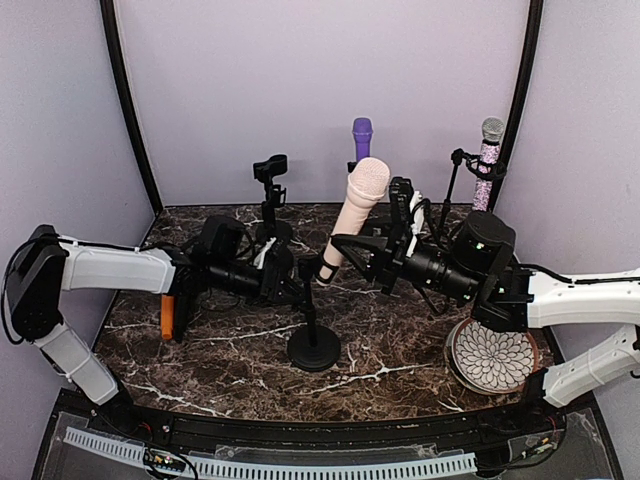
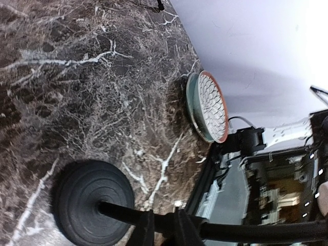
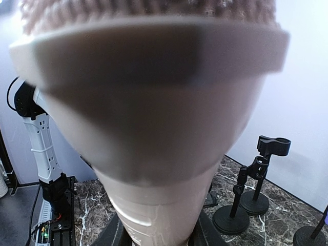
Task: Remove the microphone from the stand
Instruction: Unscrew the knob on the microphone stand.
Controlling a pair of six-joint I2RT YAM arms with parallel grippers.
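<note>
A cream-pink microphone (image 1: 358,205) leans up and to the right, its lower end in the clip (image 1: 318,270) of a black stand with a round base (image 1: 314,350). My right gripper (image 1: 347,245) comes in from the right and is shut on the microphone's body. In the right wrist view the microphone (image 3: 154,128) fills the frame, with a dark finger (image 3: 110,237) on either side of it. My left gripper (image 1: 298,290) is opening at the stand's pole. In the left wrist view its fingers (image 2: 141,228) are at the pole (image 2: 256,231), well above the base (image 2: 87,205).
A patterned plate (image 1: 492,355) lies at the right front, under the right arm. At the back stand an empty mic stand (image 1: 270,190), a purple microphone (image 1: 361,135) and a glittery microphone (image 1: 489,160) on its stand. An orange object (image 1: 167,315) sits by the left arm.
</note>
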